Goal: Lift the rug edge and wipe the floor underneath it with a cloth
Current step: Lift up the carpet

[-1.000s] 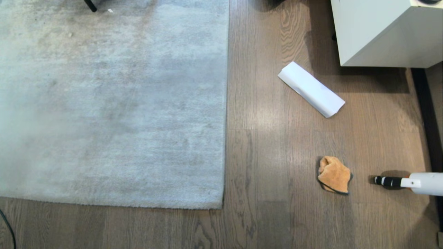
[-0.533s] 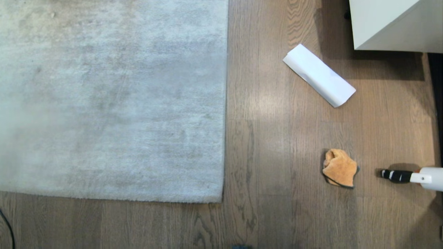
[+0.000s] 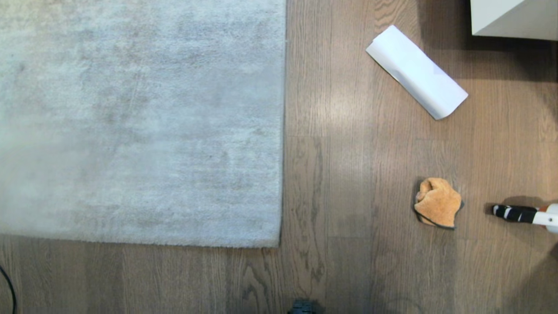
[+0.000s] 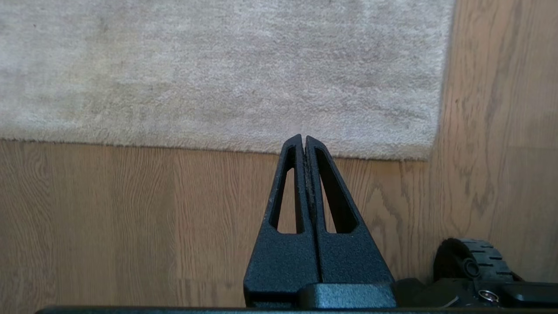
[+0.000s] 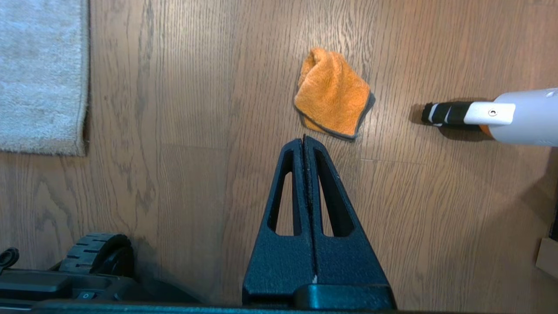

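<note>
1. Head view: you see the rug edge (image 3: 279, 174) lying flat on the floor (image 3: 340, 196), its near corner toward the lower middle of the picture. The cloth (image 3: 437, 202) sits crumpled on bare planks, well apart from the rug on the right. Beyond it lies a white rolled paper sheet (image 3: 417, 72), and just right of the cloth a white tool with a black striped tip (image 3: 514, 213) points at it without touching. A pale cabinet corner (image 3: 514, 17) shows at upper right. Neither arm appears here.

2. Left wrist view: your left gripper (image 4: 304, 139) has its jaws pressed together, nothing between them. Its tips hang over the rug's near border, close to the corner, with wood planks on both sides and a base wheel (image 4: 471, 261) beside the gripper's root.

3. Right wrist view: your right gripper (image 5: 304, 140) is likewise clenched and empty. Its tips point at the cloth's grey-trimmed edge; they do not touch it. The rug corner shows off to one side.
</note>
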Motion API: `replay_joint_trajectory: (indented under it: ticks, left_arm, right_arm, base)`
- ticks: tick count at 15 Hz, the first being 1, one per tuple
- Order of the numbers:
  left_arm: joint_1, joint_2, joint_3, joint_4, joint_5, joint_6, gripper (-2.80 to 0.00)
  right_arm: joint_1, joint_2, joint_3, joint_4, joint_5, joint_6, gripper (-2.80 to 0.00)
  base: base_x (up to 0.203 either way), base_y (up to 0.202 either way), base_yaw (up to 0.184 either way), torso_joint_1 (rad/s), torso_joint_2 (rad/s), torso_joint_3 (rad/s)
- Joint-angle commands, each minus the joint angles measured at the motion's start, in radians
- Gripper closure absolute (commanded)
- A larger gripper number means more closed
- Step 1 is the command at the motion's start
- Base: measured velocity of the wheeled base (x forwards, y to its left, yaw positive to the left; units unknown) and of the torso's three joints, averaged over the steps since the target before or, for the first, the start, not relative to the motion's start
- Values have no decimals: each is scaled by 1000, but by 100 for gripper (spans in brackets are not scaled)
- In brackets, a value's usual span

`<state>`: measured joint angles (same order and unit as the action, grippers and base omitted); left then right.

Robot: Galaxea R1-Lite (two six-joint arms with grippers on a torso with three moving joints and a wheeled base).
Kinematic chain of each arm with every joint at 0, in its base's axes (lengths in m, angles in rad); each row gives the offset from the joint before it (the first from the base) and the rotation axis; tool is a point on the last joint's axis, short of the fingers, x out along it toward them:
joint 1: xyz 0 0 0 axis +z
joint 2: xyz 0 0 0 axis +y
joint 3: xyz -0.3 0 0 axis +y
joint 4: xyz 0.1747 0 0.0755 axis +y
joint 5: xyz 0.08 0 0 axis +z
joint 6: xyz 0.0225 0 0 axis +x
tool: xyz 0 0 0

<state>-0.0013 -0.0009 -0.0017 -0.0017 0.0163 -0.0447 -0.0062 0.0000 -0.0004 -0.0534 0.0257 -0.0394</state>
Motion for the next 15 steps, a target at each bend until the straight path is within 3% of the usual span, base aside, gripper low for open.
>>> replay_joint_trajectory:
  ticks: [1, 15]
  left_arm:
    - [0, 1, 0, 0, 1, 0, 0]
    - [0, 1, 0, 0, 2, -1, 0]
  right_arm:
    - [0, 0, 0, 0, 1, -1, 0]
    - [0, 0, 0, 0, 0, -1, 0]
  base:
    - [0, 0, 0, 1, 2, -202]
    - [0, 0, 0, 2, 1, -198]
